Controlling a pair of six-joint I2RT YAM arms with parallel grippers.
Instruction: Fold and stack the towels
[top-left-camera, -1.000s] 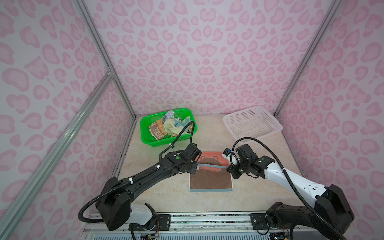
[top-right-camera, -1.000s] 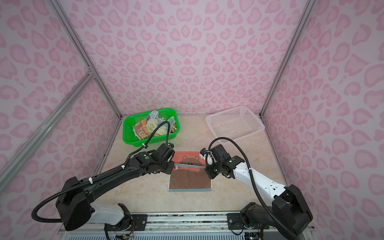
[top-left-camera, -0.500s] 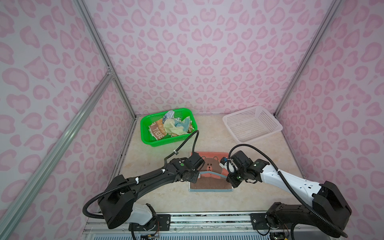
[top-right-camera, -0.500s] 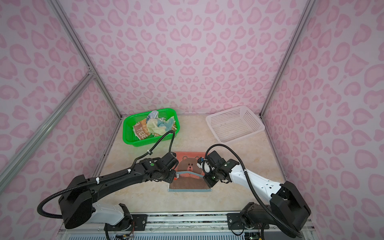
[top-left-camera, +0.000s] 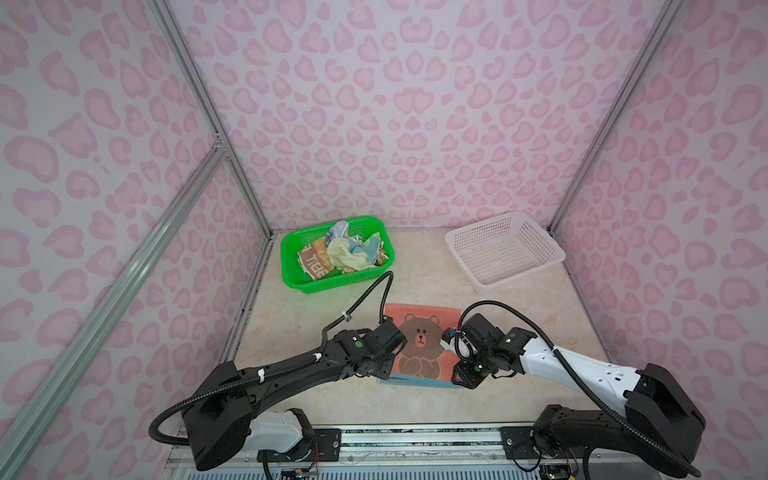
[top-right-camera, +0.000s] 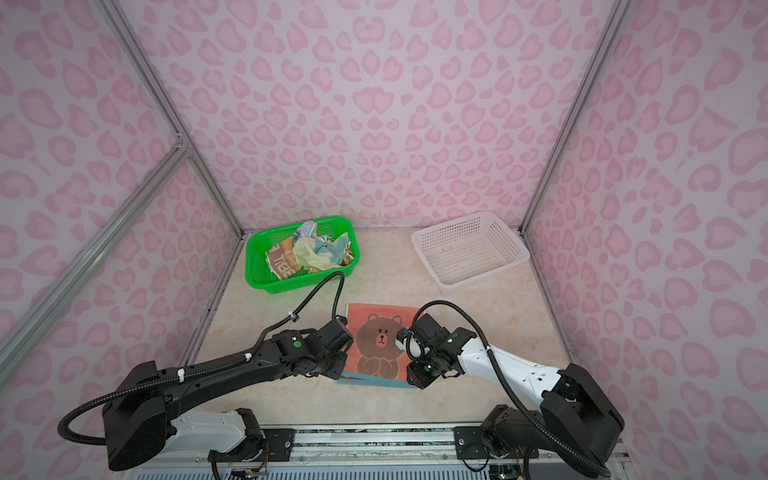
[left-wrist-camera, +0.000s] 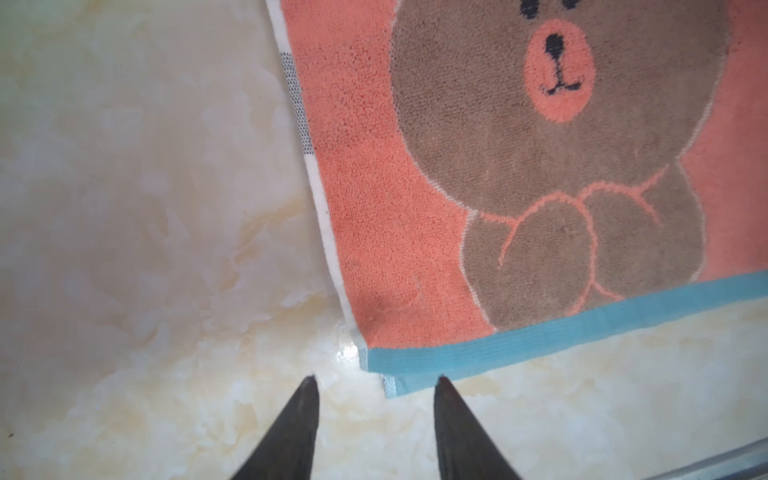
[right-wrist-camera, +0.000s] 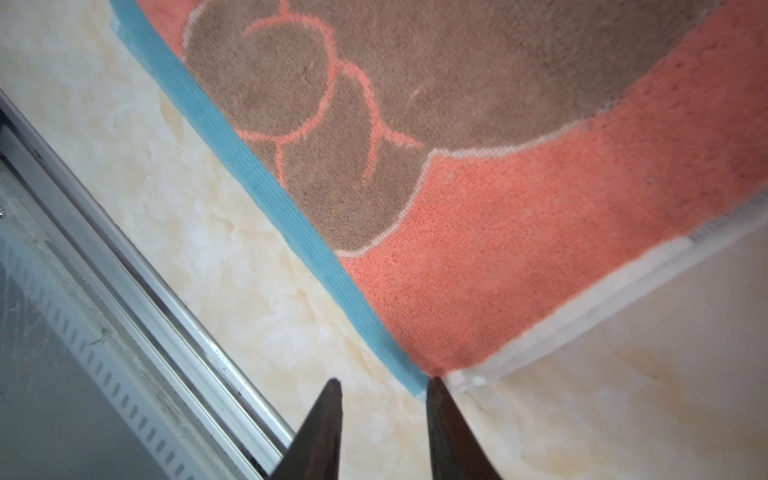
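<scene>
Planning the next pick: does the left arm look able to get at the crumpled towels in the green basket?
Probably yes: the left gripper is open and empty, bare table lies between it and the green basket, and nothing covers the crumpled towels.

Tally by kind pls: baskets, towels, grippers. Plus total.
Baskets: 2 (green basket, white basket)
Towels folded in half: 1 (coral bear towel)
Towels heaped in the green basket: at least 2 (striped lettered towel, pale yellow-green towel); exact count hidden
Grippers: 2 (left gripper, right gripper)
Total: at least 7
</scene>
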